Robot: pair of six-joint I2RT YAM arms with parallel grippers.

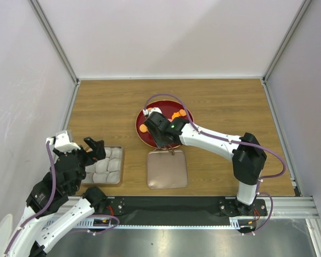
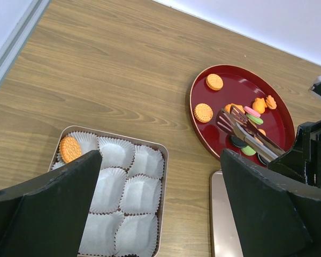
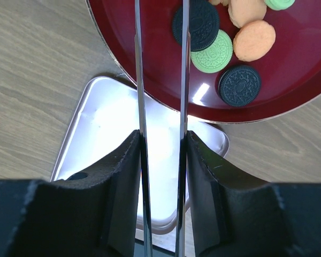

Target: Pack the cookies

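The cookies (image 2: 203, 112) lie on a red plate (image 1: 140, 115): orange, pink, green and dark ones. Some show in the right wrist view (image 3: 214, 52). One orange cookie (image 2: 70, 149) sits in the back left paper cup of a metal tray (image 2: 163, 155). My right gripper (image 1: 163, 131) is shut on metal tongs (image 2: 246, 134), whose two arms (image 3: 138, 64) reach over the plate's near part. The tongs' tips look empty. My left gripper (image 2: 160, 160) is open and empty above the tray (image 1: 117, 179).
A pinkish-brown metal lid (image 1: 167, 168) lies flat just in front of the plate and right of the tray; it also shows in the right wrist view (image 3: 107, 123). White walls close in the wooden table on three sides.
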